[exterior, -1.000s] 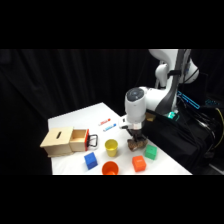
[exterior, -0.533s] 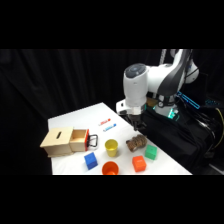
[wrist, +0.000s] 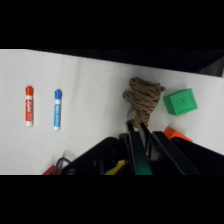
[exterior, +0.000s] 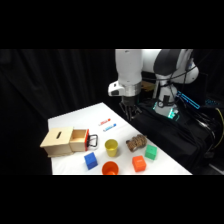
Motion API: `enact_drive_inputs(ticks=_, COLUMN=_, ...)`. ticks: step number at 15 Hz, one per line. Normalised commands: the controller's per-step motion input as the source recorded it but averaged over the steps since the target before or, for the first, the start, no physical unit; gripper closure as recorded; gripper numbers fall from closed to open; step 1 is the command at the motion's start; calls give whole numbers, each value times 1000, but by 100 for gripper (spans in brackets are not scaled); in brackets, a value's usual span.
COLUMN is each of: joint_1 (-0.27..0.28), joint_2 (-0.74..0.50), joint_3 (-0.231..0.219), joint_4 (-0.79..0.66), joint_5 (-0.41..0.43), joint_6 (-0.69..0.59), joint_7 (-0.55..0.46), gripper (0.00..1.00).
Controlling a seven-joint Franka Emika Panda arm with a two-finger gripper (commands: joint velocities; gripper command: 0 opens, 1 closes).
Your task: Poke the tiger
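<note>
Striped brown tiger (exterior: 136,143) lies on the bench (exterior: 75,120) between yellow cup (exterior: 111,147) and green block (exterior: 151,152). Pincer (exterior: 129,111) hangs above, clenched, empty. Toy looks soft, light; press mid-body.

arm: reaching from upper right, wrist vertical | pincer (exterior: 129,111): pointing down, raised high, fingers together (wrist: 136,145)

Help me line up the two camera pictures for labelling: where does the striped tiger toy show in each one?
Side view: the tiger lies near the table's right edge, between the yellow cup and the green block.
Wrist view: the tiger sits right of centre, just above the claw.
Shared landmark: the green block, right beside the tiger in both.
</note>
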Motion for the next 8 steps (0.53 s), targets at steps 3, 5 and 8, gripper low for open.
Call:
enact_drive_inputs(ticks=3, joint_1=-76, joint_2=-149, joint_3=-21, joint_4=147, joint_5=45, joint_6=-225, joint_7=-69, gripper=34)
enact_drive_inputs(ticks=5, joint_1=-70, joint_2=-167, joint_3=-28, joint_4=150, joint_5=39, joint_6=-231, joint_7=-67, gripper=18)
enact_drive_inputs(ticks=8, joint_1=-56, joint_2=-139, joint_3=-14, joint_4=184, joint_5=29, joint_6=-282, joint_7=10, gripper=0)
